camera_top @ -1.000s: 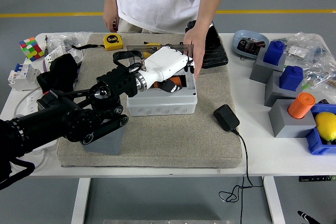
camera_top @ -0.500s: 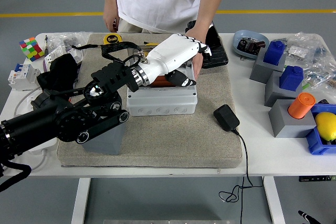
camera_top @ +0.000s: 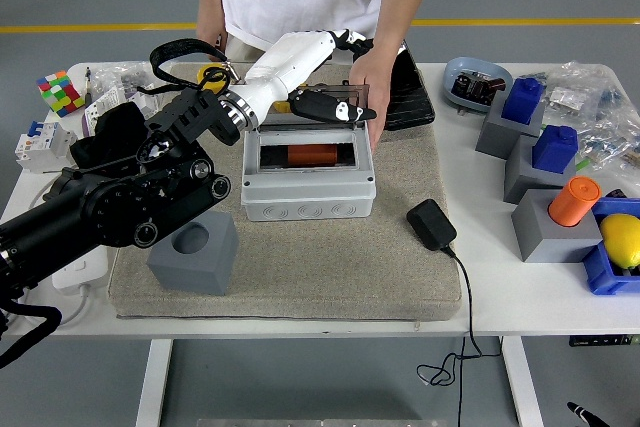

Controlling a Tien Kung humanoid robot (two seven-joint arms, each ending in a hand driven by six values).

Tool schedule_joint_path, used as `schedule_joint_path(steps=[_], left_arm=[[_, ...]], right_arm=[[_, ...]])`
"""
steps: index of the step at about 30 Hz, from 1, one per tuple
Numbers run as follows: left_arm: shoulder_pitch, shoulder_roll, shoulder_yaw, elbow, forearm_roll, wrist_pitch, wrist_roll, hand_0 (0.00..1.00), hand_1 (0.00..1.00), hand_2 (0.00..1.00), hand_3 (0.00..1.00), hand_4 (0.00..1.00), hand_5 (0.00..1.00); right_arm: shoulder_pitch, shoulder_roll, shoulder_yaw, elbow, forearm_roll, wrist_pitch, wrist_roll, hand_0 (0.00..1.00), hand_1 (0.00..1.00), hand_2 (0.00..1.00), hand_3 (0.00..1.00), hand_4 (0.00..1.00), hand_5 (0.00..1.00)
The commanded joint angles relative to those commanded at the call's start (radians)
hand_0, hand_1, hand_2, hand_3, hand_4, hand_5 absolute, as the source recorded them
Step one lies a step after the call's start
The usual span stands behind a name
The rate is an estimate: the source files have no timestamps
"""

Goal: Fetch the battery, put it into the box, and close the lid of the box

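- One arm is almost all we get: our left hand [camera_top: 300,62], white shell on a black arm, sits raised over the back edge of the box [camera_top: 308,169]. Its fingers look loosely extended with nothing in them, though the far fingertips blend into the person's shirt, so we can't read them well.
- Our right arm only gets a fingertip into the frame, at the bottom right corner.
- Inside the box, the orange battery [camera_top: 316,155] lies at the bottom, only partly visible through the opening.
- Its smoky clear lid [camera_top: 318,115] stands tipped up at the rear; the hinge is hidden behind our hand.
- Across the table, the person is cut off above the chest. One hand [camera_top: 372,95] touches the lid's right edge; the other hangs behind the table, mostly hidden.
- The box rests on a beige mat [camera_top: 330,257] on the white table [camera_top: 530,292], with a grey holder block [camera_top: 195,252] at the left and a black adapter [camera_top: 431,224] with its cord at the right.
- Clutter on both sides: a colour cube [camera_top: 60,92], blue and grey blocks, plastic bags too jumbled to sort out.
- Grey floor, with a yellow line [camera_top: 100,27] behind.
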Motion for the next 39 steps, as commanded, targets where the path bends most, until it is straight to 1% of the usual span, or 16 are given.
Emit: schedule_joint_path(steps=[2, 4, 5, 6, 10, 11, 13, 16, 17, 19, 22, 23, 24, 31, 35, 39], left_arm=[[0.003, 0.001, -0.001, 0.007, 0.000, -0.005, 0.013, 0.877, 0.942, 0.931, 0.931, 0.998, 0.998], [0.006, 0.003, 0.002, 0.012, 0.000, -0.022, 0.048, 0.877, 0.942, 0.931, 0.931, 0.998, 0.998], [0.007, 0.004, 0.004, 0.012, 0.002, -0.027, 0.060, 0.825, 0.909, 0.895, 0.898, 0.998, 0.998], [0.009, 0.006, 0.006, 0.008, 0.002, -0.033, 0.073, 0.825, 0.909, 0.895, 0.898, 0.998, 0.998], [0.019, 0.018, 0.015, -0.020, -0.002, -0.058, 0.123, 0.825, 0.909, 0.895, 0.898, 0.998, 0.998], [0.021, 0.022, 0.018, -0.027, -0.003, -0.065, 0.136, 0.713, 0.836, 0.824, 0.843, 0.998, 0.998], [0.026, 0.028, 0.024, -0.036, -0.003, -0.072, 0.149, 0.713, 0.836, 0.824, 0.843, 0.998, 0.998], [0.037, 0.044, 0.035, -0.054, -0.006, -0.087, 0.175, 0.713, 0.836, 0.824, 0.843, 0.998, 0.998], [0.040, 0.048, 0.037, -0.061, -0.007, -0.089, 0.178, 0.670, 0.793, 0.789, 0.817, 0.998, 0.998], [0.055, 0.064, 0.036, -0.092, -0.009, -0.095, 0.194, 0.670, 0.793, 0.789, 0.817, 0.998, 0.998], [0.078, 0.087, 0.031, -0.144, -0.006, -0.100, 0.210, 0.670, 0.793, 0.789, 0.817, 0.998, 0.998], [0.086, 0.095, 0.029, -0.166, -0.005, -0.102, 0.214, 0.650, 0.775, 0.771, 0.805, 0.998, 0.998], [0.090, 0.098, 0.028, -0.177, -0.004, -0.103, 0.215, 0.650, 0.775, 0.771, 0.805, 0.998, 0.998], [0.139, 0.141, 0.020, -0.297, -0.003, -0.108, 0.233, 0.636, 0.761, 0.762, 0.798, 0.998, 0.998], [0.167, 0.158, 0.027, -0.329, -0.007, -0.108, 0.234, 0.626, 0.762, 0.762, 0.799, 0.998, 0.998], [0.192, 0.167, 0.039, -0.328, -0.015, -0.108, 0.233, 0.626, 0.762, 0.762, 0.799, 0.998, 0.998]], right_arm=[[0.000, 0.000, 0.000, 0.000, -0.001, 0.000, 0.000, 0.645, 0.705, 0.692, 0.571, 0.943, 0.523], [0.001, -0.001, 0.001, 0.001, -0.001, 0.000, 0.000, 0.645, 0.705, 0.692, 0.571, 0.943, 0.523], [0.001, -0.001, 0.002, 0.000, -0.002, 0.000, 0.000, 0.645, 0.704, 0.692, 0.571, 0.943, 0.524], [0.001, -0.001, 0.003, 0.000, -0.002, -0.001, 0.001, 0.645, 0.704, 0.692, 0.571, 0.943, 0.524], [0.001, -0.002, 0.006, 0.000, -0.003, 0.000, 0.001, 0.645, 0.704, 0.692, 0.571, 0.943, 0.524], [0.001, -0.002, 0.007, 0.000, -0.003, 0.000, 0.001, 0.645, 0.705, 0.692, 0.572, 0.944, 0.525], [0.001, -0.003, 0.010, 0.000, -0.005, 0.000, 0.001, 0.645, 0.705, 0.692, 0.572, 0.944, 0.525], [0.001, -0.004, 0.013, 0.000, -0.008, 0.000, 0.001, 0.645, 0.705, 0.692, 0.572, 0.944, 0.525], [0.001, -0.004, 0.015, 0.000, -0.009, 0.000, 0.001, 0.645, 0.704, 0.692, 0.571, 0.944, 0.525], [0.001, -0.005, 0.019, 0.001, -0.012, 0.000, 0.002, 0.645, 0.704, 0.692, 0.571, 0.944, 0.525], [0.000, -0.006, 0.023, -0.001, -0.014, 0.002, 0.002, 0.645, 0.704, 0.692, 0.571, 0.944, 0.525], [-0.001, -0.006, 0.024, -0.001, -0.015, 0.002, 0.001, 0.645, 0.705, 0.692, 0.572, 0.944, 0.525], [-0.002, -0.006, 0.025, -0.001, -0.015, 0.002, 0.001, 0.645, 0.705, 0.692, 0.572, 0.944, 0.525], [-0.001, -0.008, 0.036, 0.000, -0.023, 0.002, 0.003, 0.647, 0.705, 0.692, 0.572, 0.944, 0.525], [-0.001, -0.007, 0.039, 0.000, -0.025, 0.002, 0.003, 0.647, 0.705, 0.692, 0.572, 0.944, 0.525], [-0.002, -0.007, 0.040, -0.001, -0.025, 0.003, 0.003, 0.647, 0.705, 0.692, 0.572, 0.944, 0.525]])
